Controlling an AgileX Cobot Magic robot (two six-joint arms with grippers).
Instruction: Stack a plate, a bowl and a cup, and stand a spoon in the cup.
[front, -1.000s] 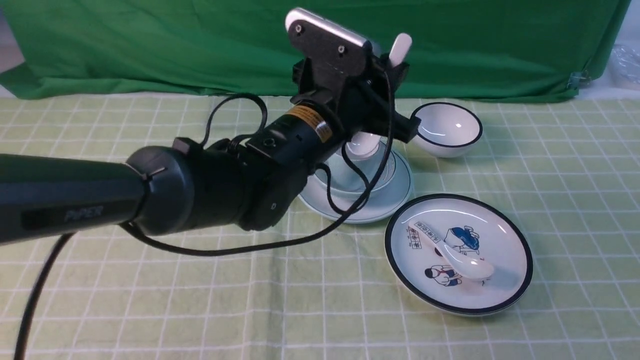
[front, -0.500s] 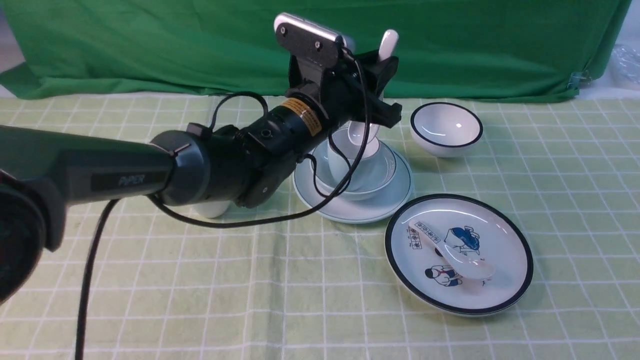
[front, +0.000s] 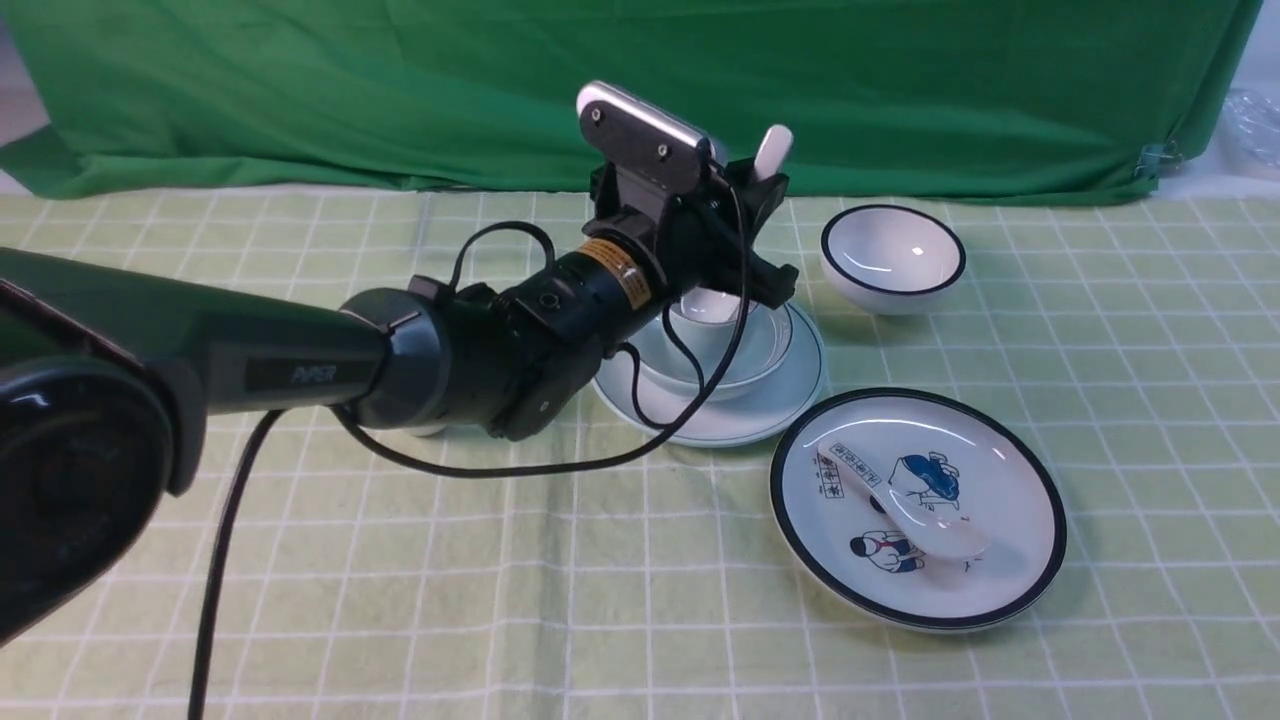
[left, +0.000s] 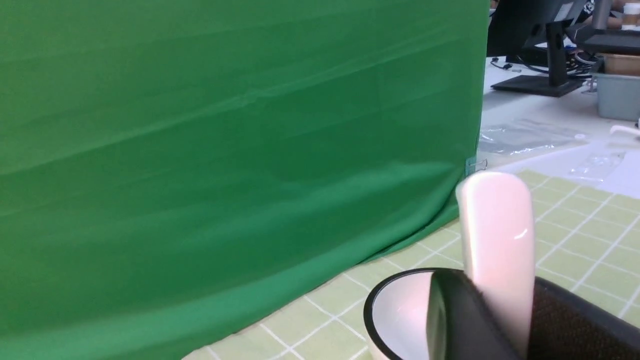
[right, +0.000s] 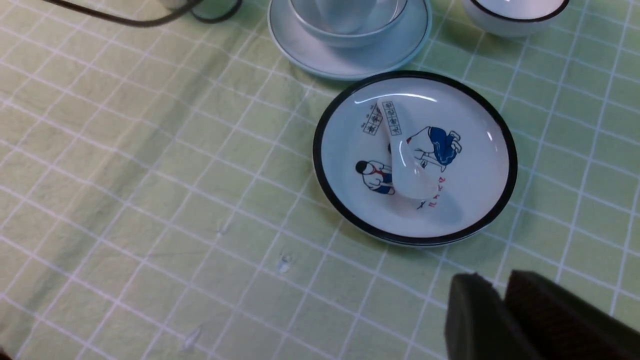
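Observation:
The plate lies mid-table with the bowl on it and the cup in the bowl. My left gripper is shut on the spoon and holds it nearly upright over the stack. The spoon's lower end reaches down at the cup's mouth, mostly hidden by the gripper. In the left wrist view the spoon's handle rises between my gripper's pads. My right gripper is shut and empty, above the cloth near the picture plate. The stack shows at that view's edge.
A black-rimmed white bowl stands to the right behind the stack. A larger black-rimmed plate with cartoon figures lies front right and holds a printed spoon. A green backdrop closes the far side. The left arm's cable hangs in front of the stack.
My left gripper has shifted a little left and come down with the spoon. The spoon's lower end has dropped toward the cup's mouth. The other dishes have not moved.

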